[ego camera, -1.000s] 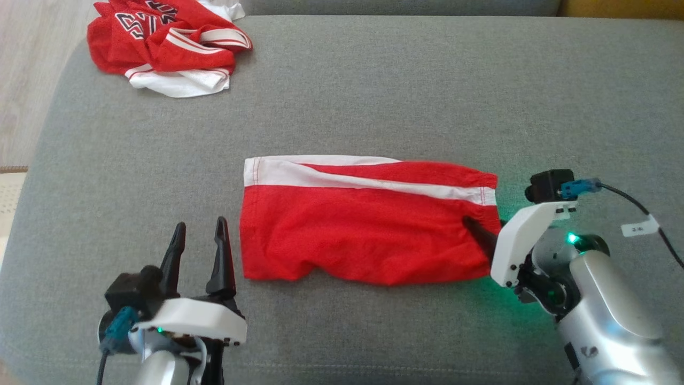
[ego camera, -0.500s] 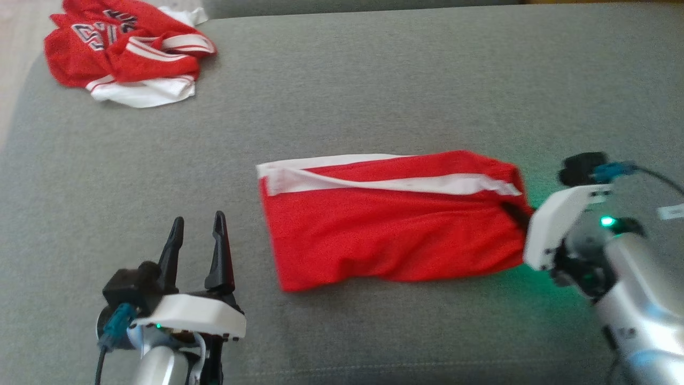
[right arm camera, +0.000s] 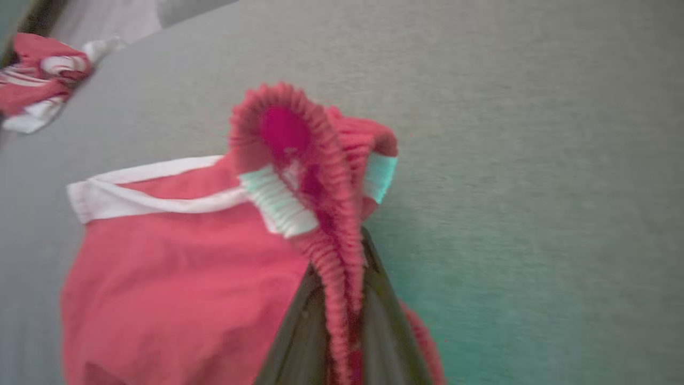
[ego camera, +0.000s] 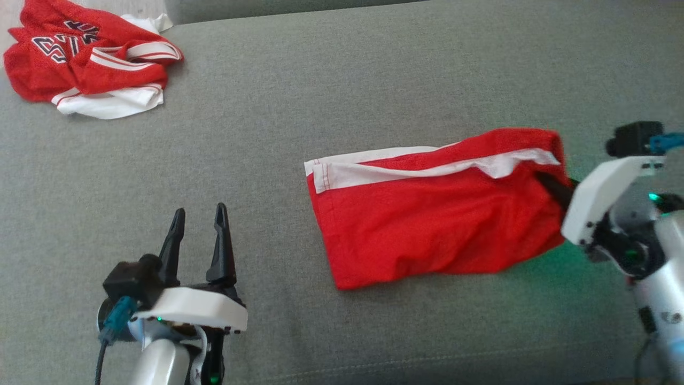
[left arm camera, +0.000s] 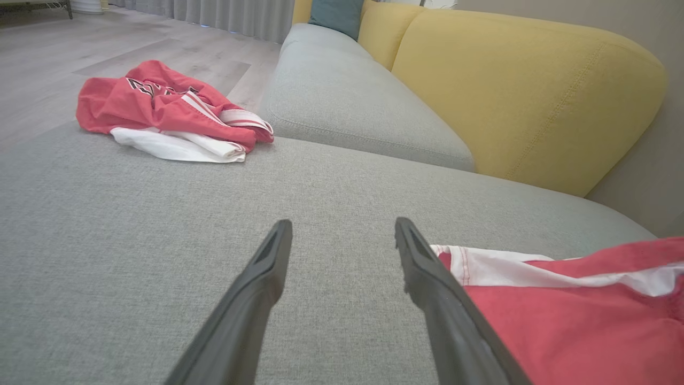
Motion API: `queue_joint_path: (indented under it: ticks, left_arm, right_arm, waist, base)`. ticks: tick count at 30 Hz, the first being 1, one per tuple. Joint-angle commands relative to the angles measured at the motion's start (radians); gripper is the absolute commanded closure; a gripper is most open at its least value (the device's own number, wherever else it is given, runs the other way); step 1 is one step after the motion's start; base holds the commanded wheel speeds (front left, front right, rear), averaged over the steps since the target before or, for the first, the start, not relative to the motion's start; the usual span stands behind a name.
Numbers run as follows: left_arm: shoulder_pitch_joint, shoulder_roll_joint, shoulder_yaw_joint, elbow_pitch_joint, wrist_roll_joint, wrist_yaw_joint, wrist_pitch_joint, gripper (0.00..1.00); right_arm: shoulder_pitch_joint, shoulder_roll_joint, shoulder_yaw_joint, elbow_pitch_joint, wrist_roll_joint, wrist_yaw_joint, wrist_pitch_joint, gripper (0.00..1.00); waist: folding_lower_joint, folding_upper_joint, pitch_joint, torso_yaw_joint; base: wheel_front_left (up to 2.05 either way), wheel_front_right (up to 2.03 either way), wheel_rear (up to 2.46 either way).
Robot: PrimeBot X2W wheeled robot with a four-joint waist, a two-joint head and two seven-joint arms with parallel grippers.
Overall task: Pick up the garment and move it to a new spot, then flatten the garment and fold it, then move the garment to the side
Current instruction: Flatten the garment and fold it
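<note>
Head view: the right claw (ego camera: 549,183) has just snapped shut on the red shorts (ego camera: 427,224). Their waistband end lifts off the grey sofa cushion (ego camera: 320,80), dragged rightward, away from the jersey pile (ego camera: 85,59). The left claw (ego camera: 199,209) idles, spread wide.

Left wrist: the shorts' hem lies beside one finger.

Right wrist: the ribbed waistband (right arm camera: 320,176) is pinched tight. The move aside looks underway.
</note>
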Motion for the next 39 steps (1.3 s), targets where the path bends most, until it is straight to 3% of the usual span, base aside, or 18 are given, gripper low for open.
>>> queue_joint_path:
  ticks: [1,6,11,23,24,25,26,27,39]
  left_arm:
    - [-0.036,0.003,0.026,-0.029,0.001,0.005,-0.012,0.0]
    - [-0.037,0.004,0.02,-0.025,-0.003,0.004,-0.012,0.0]
    - [-0.036,0.002,0.016,-0.021,-0.008,0.005,-0.012,0.0]
    - [-0.039,-0.006,0.005,-0.015,-0.019,0.004,-0.013,0.0]
    - [-0.039,-0.007,0.004,-0.013,-0.02,0.004,-0.013,0.0]
    - [-0.038,-0.007,0.003,-0.012,-0.02,0.004,-0.013,0.0]
    - [-0.038,-0.008,0.002,-0.011,-0.021,0.004,-0.013,0.0]
    - [-0.038,-0.009,0.001,-0.009,-0.022,0.005,-0.013,0.0]
    - [-0.035,-0.012,0.008,-0.016,-0.019,0.007,-0.013,0.0]
  right_arm:
    - [-0.006,0.013,0.017,-0.063,0.035,-0.001,0.01,1.0]
    - [0.028,0.074,0.074,-0.201,0.151,-0.001,0.059,1.0]
    - [0.043,0.125,0.118,-0.266,0.18,-0.001,0.067,1.0]
    - [-0.006,0.281,0.167,-0.137,0.098,-0.001,-0.005,1.0]
    - [-0.013,0.291,0.166,-0.119,0.089,-0.001,-0.015,0.8]
    - [-0.019,0.299,0.164,-0.101,0.083,-0.001,-0.025,0.54]
    - [-0.025,0.307,0.161,-0.085,0.077,-0.001,-0.035,0.11]
    - [-0.03,0.314,0.16,-0.072,0.072,-0.001,-0.043,0.0]
    - [-0.05,0.343,0.141,-0.103,0.092,-0.001,-0.158,0.0]
  waist:
    - [0.0,0.0,-0.001,0.001]
    - [0.0,0.0,-0.011,0.021]
    - [0.0,0.0,-0.02,0.045]
    - [0.0,0.0,-0.019,0.106]
    - [0.0,0.0,-0.019,0.111]
    - [0.0,0.0,-0.019,0.116]
    - [0.0,0.0,-0.019,0.12]
    - [0.0,0.0,-0.02,0.124]
    - [0.0,0.0,-0.023,0.118]
  base:
    - [0.0,0.0,0.0]
    - [0.0,0.0,0.0]
    - [0.0,0.0,0.0]
    - [0.0,0.0,0.0]
    - [0.0,0.0,0.0]
    - [0.0,0.0,0.0]
    - [0.0,0.0,0.0]
    - [0.0,0.0,0.0]
    - [0.0,0.0,0.0]
